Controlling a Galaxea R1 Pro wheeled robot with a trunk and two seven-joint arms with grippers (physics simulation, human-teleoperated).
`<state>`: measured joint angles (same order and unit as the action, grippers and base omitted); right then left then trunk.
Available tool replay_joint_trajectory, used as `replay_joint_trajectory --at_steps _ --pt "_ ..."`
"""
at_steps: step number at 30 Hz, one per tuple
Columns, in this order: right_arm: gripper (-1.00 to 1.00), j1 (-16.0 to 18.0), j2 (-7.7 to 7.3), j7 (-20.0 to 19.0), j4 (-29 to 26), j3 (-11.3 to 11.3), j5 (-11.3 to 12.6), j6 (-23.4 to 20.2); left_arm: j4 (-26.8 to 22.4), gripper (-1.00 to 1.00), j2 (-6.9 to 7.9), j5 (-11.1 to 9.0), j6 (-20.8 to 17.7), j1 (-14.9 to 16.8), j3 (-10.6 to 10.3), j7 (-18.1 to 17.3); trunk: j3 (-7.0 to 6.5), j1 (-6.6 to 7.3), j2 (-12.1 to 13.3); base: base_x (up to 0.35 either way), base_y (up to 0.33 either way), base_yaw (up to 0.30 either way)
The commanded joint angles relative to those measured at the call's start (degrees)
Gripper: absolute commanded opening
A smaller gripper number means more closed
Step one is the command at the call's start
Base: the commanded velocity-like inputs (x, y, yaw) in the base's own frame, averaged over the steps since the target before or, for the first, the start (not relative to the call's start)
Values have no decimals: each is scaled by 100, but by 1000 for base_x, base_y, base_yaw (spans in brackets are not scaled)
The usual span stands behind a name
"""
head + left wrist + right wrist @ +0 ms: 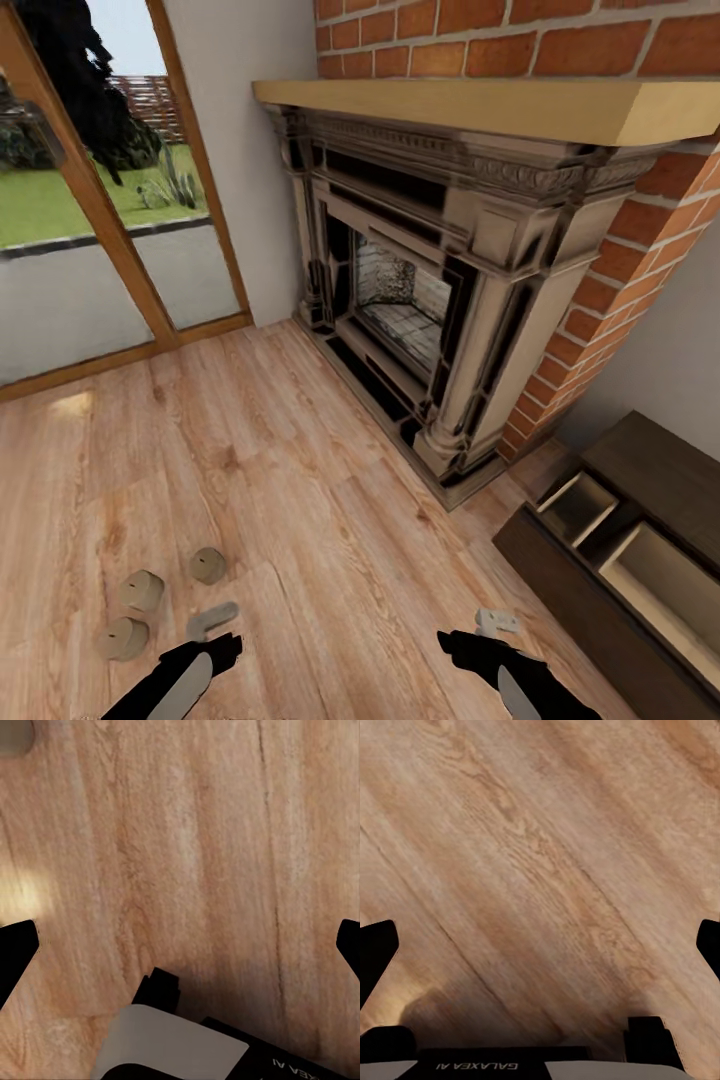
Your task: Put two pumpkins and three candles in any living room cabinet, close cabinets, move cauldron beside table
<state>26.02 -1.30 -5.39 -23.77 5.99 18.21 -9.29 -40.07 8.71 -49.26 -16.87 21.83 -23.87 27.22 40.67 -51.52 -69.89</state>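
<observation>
Three candles (143,590) lie on the floor (300,480) at the robot's left; both jaws spread, empty

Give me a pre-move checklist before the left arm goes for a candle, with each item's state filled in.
1. Candles located: ok. Three candles lie on the wooden floor at the robot's left.
2. Left gripper free: ok. In the left wrist view its fingers are spread wide over bare floor.
3. Right gripper free: ok. It is open too, with nothing between the fingers.
4. Cabinet ready to receive: ok. Two drawers stand open, and what shows of their interiors is bare.
5. Pumpkins and cauldron located: cannot tell.
6. Candles upright or tipped: cannot tell at this size.
</observation>
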Motion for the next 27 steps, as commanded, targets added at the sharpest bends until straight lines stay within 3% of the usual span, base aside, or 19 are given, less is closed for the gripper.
replay_joint_trajectory --at_steps 1,27 --pt "100 -1 -5 3 -13 28 33 -28 -9 100 8 -40 -8 6 -38 47 -1 0 -3 0 123 260" --pt "100 -1 27 -1 3 34 42 166 -9 100 8 -40 -1 6 -32 47 -142 0 -3 1 49 260"
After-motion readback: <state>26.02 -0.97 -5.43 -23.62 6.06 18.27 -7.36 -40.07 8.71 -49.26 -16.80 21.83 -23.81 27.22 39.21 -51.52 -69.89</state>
